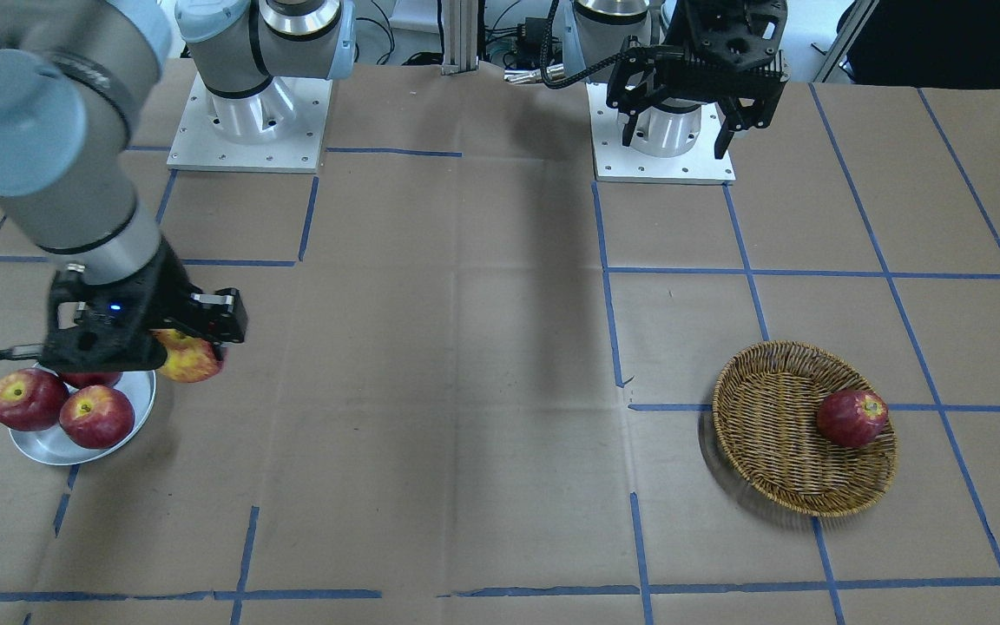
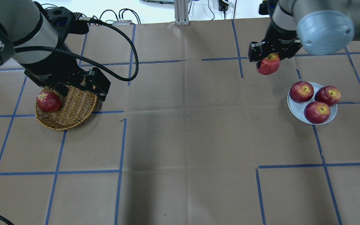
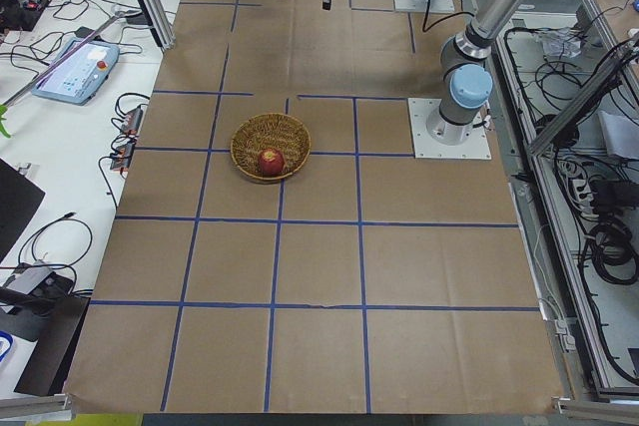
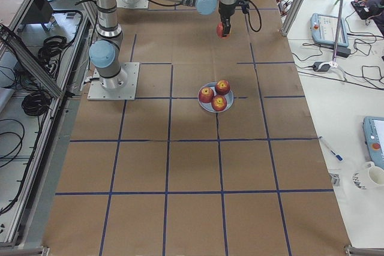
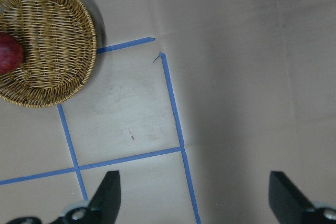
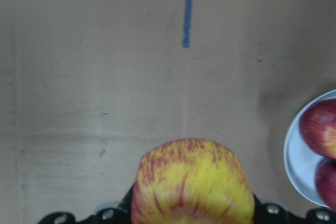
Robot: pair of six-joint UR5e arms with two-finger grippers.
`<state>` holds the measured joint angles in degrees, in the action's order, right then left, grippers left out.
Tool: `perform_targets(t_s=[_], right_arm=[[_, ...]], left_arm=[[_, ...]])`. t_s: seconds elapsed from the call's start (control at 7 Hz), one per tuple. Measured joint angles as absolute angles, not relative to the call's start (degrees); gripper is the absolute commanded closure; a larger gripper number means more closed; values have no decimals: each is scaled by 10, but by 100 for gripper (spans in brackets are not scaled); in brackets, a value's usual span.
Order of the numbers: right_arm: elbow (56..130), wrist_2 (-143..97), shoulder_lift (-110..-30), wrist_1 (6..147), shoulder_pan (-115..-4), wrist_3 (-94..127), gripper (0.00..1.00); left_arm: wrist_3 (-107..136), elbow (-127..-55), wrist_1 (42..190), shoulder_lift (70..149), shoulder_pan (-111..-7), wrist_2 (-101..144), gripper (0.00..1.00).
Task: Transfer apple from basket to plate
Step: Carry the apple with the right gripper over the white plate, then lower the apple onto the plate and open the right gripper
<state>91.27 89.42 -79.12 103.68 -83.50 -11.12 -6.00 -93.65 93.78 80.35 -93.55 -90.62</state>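
Note:
My right gripper is shut on the apple, yellow with red streaks, and holds it above the table, beside and short of the plate. The apple fills the bottom of the right wrist view, with the plate's rim at the right edge. The grey-white plate carries three dark red apples. The brown wicker basket holds one dark red apple. My left gripper is open and empty, high above the table beside the basket.
The table is brown paper with a grid of blue tape lines. The arm bases stand at the robot's edge. The dark red apples on the plate sit close together, near the held apple.

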Motion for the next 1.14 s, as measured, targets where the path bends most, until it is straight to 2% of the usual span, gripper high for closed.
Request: perform_targets(t_s=[0.43,0.86,1.14], right_arm=[[959,888,-795,1060,-692,-319,57],[1001,891,-747,1155,-646,-392,57],[1005,894,-727,1167,-637,-397,57]], left_arm=[[-65,-937,938,804,-934,-906,1],[-67,-937,938,804,-932,-908,1],[-67,-937,939,803,-932,-909,1]])
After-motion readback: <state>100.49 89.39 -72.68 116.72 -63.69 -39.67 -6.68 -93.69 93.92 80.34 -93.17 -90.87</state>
